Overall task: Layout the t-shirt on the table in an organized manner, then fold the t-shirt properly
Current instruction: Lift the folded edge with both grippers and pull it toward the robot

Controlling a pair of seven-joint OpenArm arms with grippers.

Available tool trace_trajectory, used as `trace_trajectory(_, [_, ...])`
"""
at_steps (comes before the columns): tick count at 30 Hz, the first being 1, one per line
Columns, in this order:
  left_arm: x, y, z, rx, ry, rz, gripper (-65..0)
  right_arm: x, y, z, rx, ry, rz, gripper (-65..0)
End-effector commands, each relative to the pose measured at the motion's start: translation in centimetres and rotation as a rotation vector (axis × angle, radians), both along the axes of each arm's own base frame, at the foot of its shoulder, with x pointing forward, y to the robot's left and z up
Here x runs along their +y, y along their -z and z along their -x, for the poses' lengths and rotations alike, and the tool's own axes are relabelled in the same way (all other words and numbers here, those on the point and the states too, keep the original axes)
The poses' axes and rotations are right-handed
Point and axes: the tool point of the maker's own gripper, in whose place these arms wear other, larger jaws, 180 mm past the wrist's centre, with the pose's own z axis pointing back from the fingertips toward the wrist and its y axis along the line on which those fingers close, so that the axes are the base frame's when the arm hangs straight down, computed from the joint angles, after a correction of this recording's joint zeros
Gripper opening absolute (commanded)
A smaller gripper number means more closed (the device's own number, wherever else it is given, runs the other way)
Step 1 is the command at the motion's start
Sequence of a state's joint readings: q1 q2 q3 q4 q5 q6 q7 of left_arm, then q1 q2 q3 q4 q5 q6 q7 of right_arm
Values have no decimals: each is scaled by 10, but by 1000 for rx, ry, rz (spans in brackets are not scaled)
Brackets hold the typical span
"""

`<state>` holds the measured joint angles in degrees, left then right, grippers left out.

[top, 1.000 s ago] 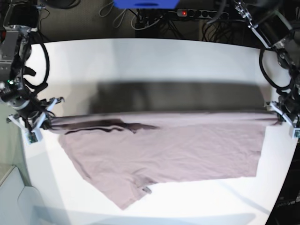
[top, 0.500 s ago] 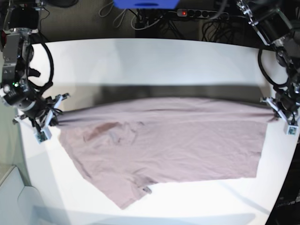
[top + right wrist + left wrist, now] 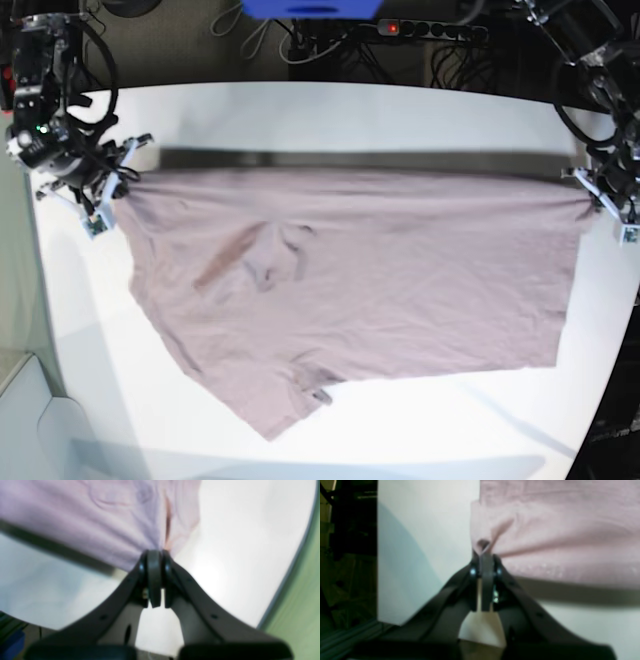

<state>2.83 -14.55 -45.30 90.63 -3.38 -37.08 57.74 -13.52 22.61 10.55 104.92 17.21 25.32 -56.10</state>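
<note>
Left gripper [image 3: 483, 555]: we're clamped on a far corner of the t-shirt [image 3: 350, 300].
Right gripper [image 3: 155, 555]: we're pinching the opposite far corner.
T-shirt: stretched between us, far edge raised, the rest draped on the worktop [image 3: 330, 115].
Progress: we judge layout half done; near edge skewed, folding untouched.
Containers: none in view.

t-shirt [image 3: 380, 280] plain dusty mauve-pink, darker blotch near collar; table [image 3: 330, 125] matte white; hands black.
</note>
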Motion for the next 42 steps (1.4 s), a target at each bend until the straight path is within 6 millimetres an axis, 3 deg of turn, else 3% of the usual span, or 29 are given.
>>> trace_trajectory(1, [9, -12, -3, -28, -8, -31, -649, -12, -9, -2, -27, 10, 33, -650])
trace_trajectory(7, [-2, 4, 9, 5, -11, 2, -649, -28, 8, 37, 42, 108, 15, -650])
trace_trajectory(11, [-10, 15, 18, 29, -8, 22, -649, -16, 26, 65, 81, 142, -38, -650])
trace_trajectory(16, [-15, 27, 32, 64, -18, 38, -649, -6, 36, 87, 90, 149, -76, -650])
trace_trajectory(25, [-32, 51, 63, 136, -20, 82, -649, -7, 36, 90, 90, 146, -74, -650])
trace_trajectory(42, [-25, 45, 63, 137, -22, 57, -649, -21, 31, 87, 95, 121, -26, -650])
